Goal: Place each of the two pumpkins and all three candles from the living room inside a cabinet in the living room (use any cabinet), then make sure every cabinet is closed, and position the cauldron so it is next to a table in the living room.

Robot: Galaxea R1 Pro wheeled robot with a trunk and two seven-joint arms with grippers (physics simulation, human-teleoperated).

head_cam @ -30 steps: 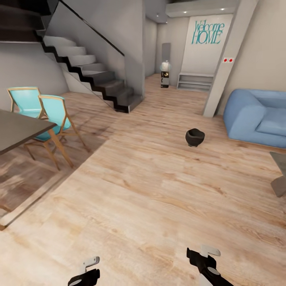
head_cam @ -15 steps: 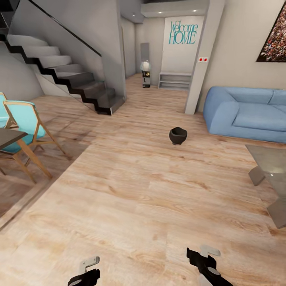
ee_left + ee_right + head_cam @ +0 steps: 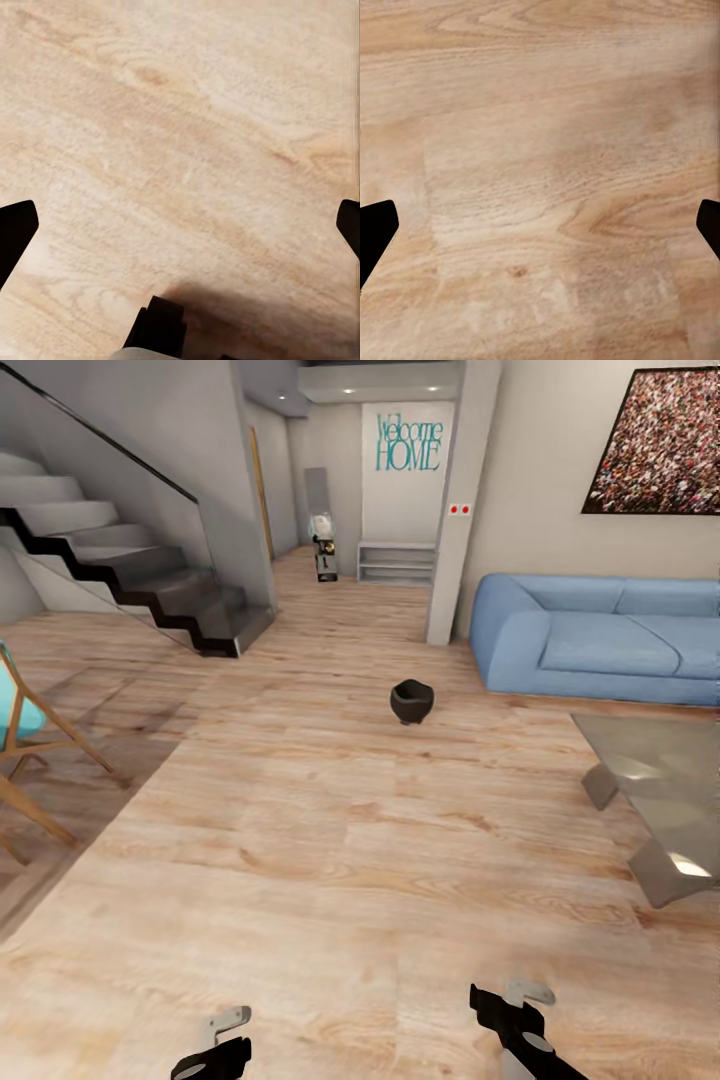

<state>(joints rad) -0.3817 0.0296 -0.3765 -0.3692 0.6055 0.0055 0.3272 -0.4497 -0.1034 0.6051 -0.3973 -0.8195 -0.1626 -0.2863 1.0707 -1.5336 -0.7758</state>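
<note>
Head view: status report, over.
Both end effectors open, empty. Squat black cauldron on wood floor, apart from glossy grey coffee table. Nothing between.

Teal lettering reading "Welcome HOME" stands on the pale far wall above a low shelf

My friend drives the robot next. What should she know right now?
Left gripper: open, holding nothing, over bare wood floor.
Right gripper: open, holding nothing, over the floor.
Cauldron: on the floor ahead, in front of the blue sofa, well apart from the grey coffee table at the right.
Done: nothing that can be seen from here.
Left: move the cauldron beside the coffee table. Find the pumpkins, candles and cabinet, put them away, shut every cabinet.
</note>
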